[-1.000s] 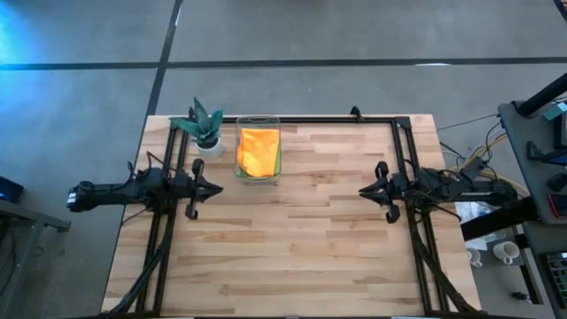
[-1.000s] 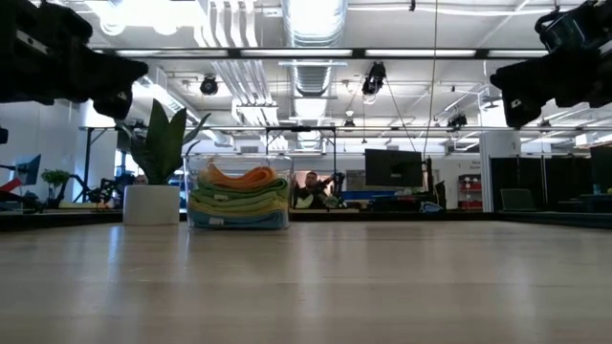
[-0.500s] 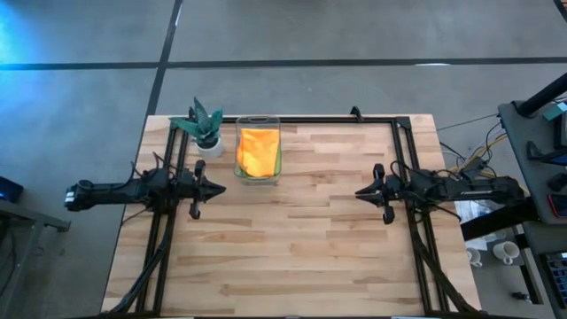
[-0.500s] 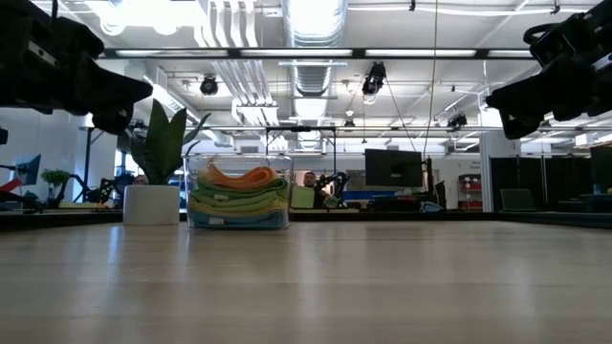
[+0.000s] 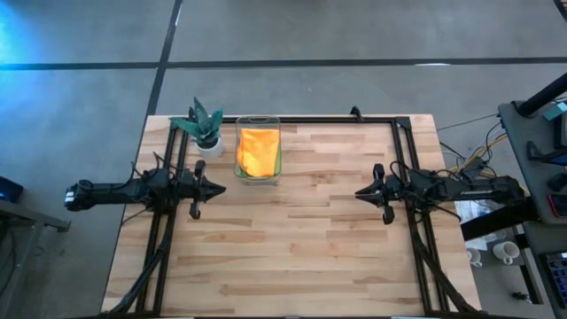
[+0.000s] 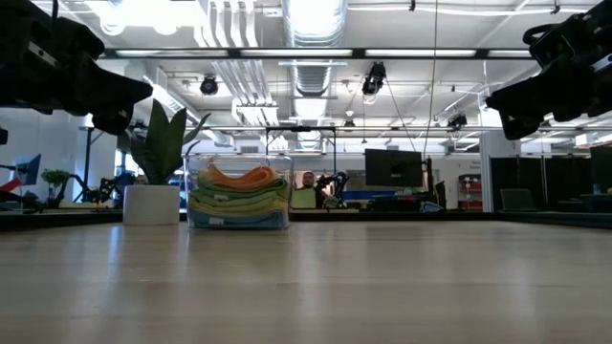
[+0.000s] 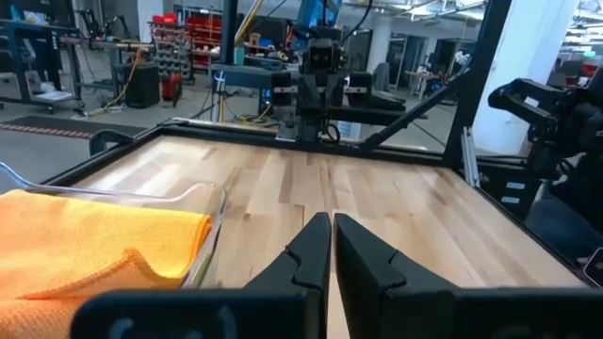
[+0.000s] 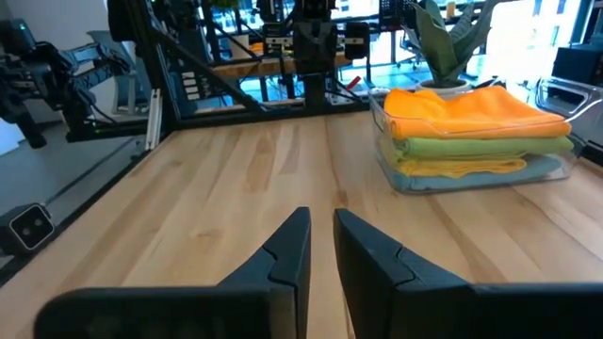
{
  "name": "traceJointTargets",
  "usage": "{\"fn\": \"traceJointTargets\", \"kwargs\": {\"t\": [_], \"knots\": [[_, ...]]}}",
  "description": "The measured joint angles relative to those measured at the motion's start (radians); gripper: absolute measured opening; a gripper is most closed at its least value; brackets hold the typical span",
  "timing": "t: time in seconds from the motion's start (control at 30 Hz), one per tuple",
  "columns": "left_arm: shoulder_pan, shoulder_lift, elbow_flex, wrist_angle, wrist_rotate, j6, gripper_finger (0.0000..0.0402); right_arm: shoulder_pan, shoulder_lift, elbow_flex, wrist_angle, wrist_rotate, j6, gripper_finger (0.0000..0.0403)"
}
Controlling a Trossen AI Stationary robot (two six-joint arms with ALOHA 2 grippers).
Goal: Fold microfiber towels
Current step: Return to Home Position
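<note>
Towels (image 5: 258,152) stacked in clear bin (image 5: 258,177), upper centre-left | left tool (image 5: 215,188) nearer, fingers nearly together | right tool (image 5: 361,191) well apart, narrow gap, empty

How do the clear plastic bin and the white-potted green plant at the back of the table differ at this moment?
The clear plastic bin is see-through and boxy; the potted plant has an opaque white round pot.
The bin holds a stack of microfiber towels, orange on top; the pot holds upright pointed leaves.
The bin sits nearer the table's middle, the plant nearer the left gripper.
Both stand upright on the wooden table, untouched by the left or right gripper.
</note>
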Motion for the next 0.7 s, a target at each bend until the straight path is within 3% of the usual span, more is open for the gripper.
{"fn": "traceJointTargets", "kwargs": {"t": [0.7], "knots": [[0.0,0.005,0.0,0.0,0.0,0.0,0.0003,0.0,0.0,0.0,0.0,0.0,0.006,0.0049]]}}
